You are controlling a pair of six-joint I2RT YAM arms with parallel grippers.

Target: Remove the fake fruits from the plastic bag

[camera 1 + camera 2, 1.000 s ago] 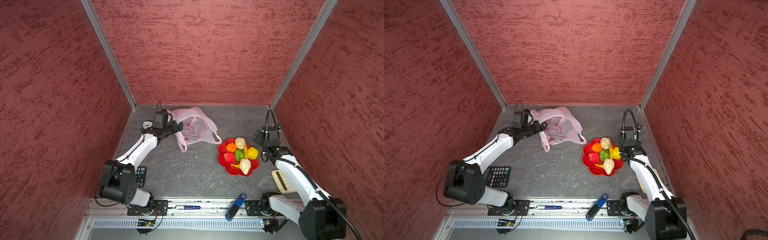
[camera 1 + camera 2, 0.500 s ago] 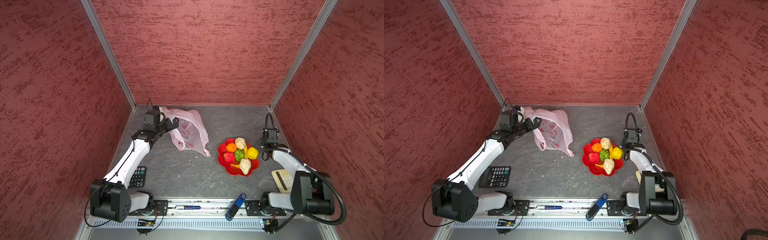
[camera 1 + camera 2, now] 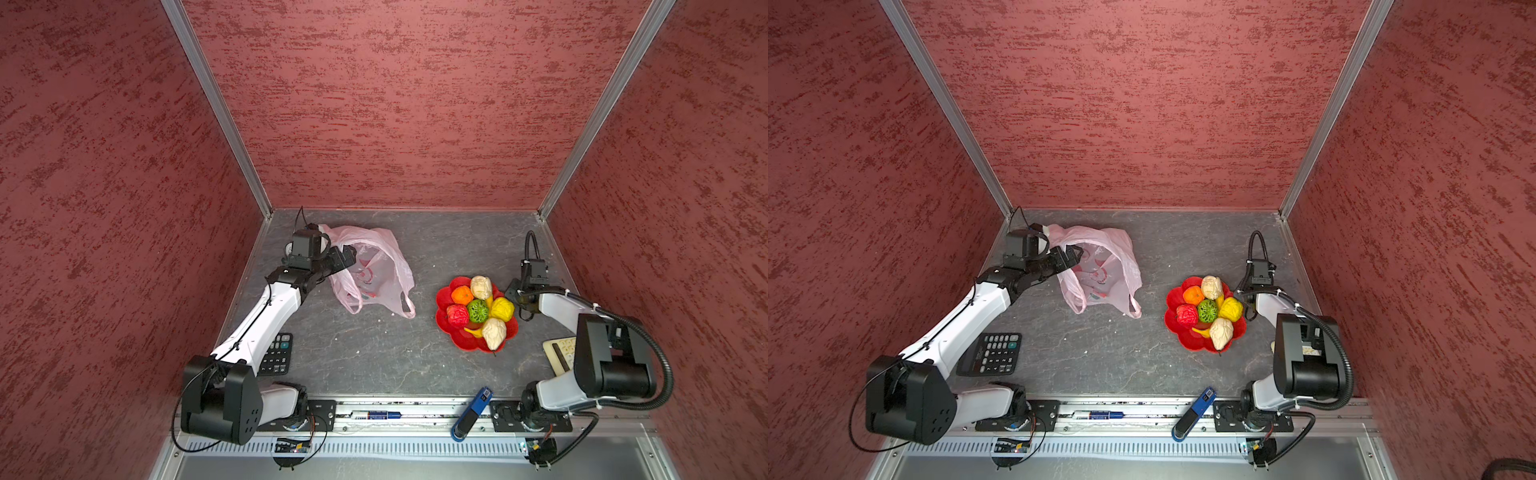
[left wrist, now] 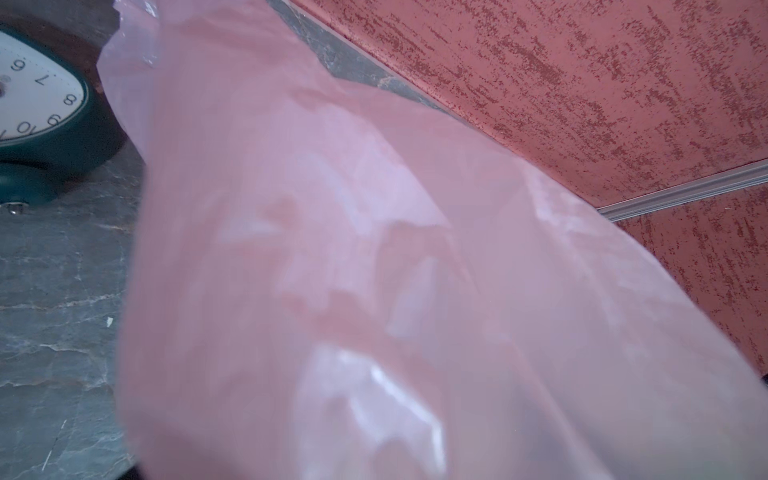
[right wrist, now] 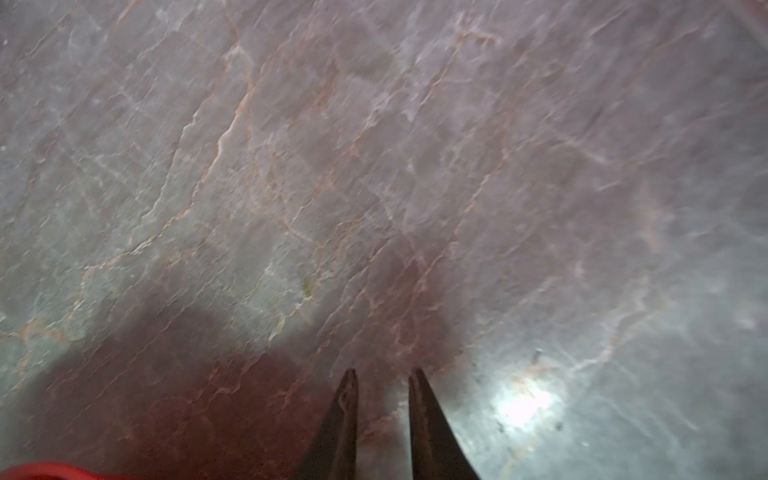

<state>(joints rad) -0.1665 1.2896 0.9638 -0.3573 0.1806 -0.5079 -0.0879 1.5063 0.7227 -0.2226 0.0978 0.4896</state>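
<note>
The fake fruits lie heaped on a red flower-shaped plate (image 3: 465, 345): an orange (image 3: 462, 295), a red strawberry (image 3: 457, 315), a green bumpy ball (image 3: 478, 311), a lemon (image 3: 503, 308), a banana (image 3: 473, 332) and two cream lumps (image 3: 481, 286) (image 3: 493, 332). The plastic bag (image 3: 386, 266) sags at the back left, and only flat red prints show through it. My left gripper (image 3: 343, 257) stands open at the bag's upper edge. Bag film (image 4: 374, 249) hides its fingers in the wrist view. My right gripper (image 5: 383, 372) points down at bare table right of the plate, jaws narrowly apart and empty.
A clock (image 4: 37, 95) stands at the back left left of the bag. A black calculator (image 3: 992, 353) lies under the left arm. A cream calculator (image 3: 559, 353) lies by the right arm. A blue marker-like thing (image 3: 471, 413) leans on the front rail. Red walls enclose three sides.
The left arm has moved a little to the left, and the bag's mouth has shifted left too. The right arm has folded back, its gripper dropping beside the plate.
</note>
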